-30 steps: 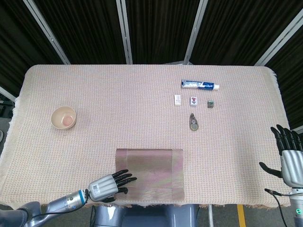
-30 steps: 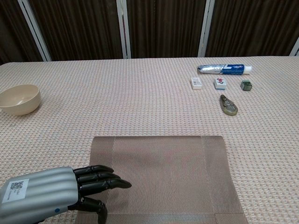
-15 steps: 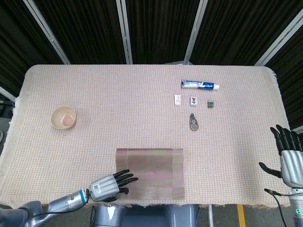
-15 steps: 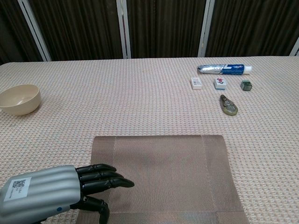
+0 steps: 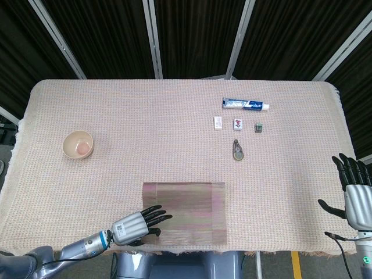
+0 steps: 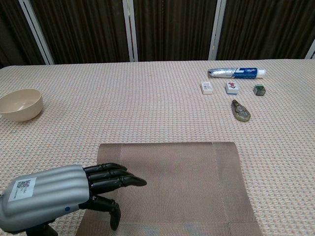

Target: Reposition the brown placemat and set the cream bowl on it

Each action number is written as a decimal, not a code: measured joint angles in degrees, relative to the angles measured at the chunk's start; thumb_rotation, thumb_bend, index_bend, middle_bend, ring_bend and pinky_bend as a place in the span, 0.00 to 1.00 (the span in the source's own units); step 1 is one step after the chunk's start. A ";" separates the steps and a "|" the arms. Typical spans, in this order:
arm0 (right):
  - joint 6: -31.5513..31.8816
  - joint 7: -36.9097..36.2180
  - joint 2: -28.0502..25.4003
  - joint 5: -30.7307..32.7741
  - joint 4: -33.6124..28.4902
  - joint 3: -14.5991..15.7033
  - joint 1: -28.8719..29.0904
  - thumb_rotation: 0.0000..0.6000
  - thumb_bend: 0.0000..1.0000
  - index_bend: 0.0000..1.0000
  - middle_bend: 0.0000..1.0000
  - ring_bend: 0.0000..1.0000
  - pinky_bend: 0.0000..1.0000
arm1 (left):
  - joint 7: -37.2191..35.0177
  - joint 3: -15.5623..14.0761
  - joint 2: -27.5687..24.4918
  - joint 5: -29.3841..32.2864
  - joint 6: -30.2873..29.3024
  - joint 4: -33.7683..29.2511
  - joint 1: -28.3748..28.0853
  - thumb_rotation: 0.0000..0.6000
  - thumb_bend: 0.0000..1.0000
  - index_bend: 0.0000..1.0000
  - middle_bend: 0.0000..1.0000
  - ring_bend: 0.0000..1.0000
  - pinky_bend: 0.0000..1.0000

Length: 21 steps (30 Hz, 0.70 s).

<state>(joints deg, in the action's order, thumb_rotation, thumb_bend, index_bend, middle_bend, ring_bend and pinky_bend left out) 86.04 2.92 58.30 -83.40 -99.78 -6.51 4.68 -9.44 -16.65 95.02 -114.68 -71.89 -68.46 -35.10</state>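
- Since a second ago my left hand has slid further over the near left corner of the brown placemat, three fingers stretched out close together, the index finger bent down, thumb tucked beneath.
- My right hand hangs off the surface's right edge, fingers spread, holding nothing.
- At the far left of the surface, the cream bowl sits upright, well apart from the placemat.
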 measured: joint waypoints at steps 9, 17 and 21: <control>0.13 -0.06 -0.13 0.05 -0.09 -0.04 -0.08 1.00 0.00 0.00 0.00 0.00 0.00 | 0.45 0.85 -0.22 0.66 0.38 -1.55 -0.68 1.00 0.31 0.41 0.00 0.00 0.00; -0.03 -0.12 -0.14 0.17 -0.07 -0.03 -0.05 1.00 0.00 0.00 0.00 0.00 0.00 | 0.69 2.08 -0.42 1.31 0.35 -2.74 -1.35 1.00 0.31 0.41 0.00 0.00 0.00; -0.05 -0.13 -0.21 0.20 -0.11 -0.06 -0.03 1.00 0.00 0.00 0.00 0.00 0.00 | 0.78 2.91 -0.49 1.74 0.22 -3.39 -1.68 1.00 0.31 0.43 0.00 0.00 0.00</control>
<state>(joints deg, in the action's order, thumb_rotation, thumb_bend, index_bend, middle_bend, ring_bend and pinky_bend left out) 85.98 2.79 58.09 -83.19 -99.89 -6.57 4.65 -8.66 -13.74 94.53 -112.94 -71.67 -71.85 -36.78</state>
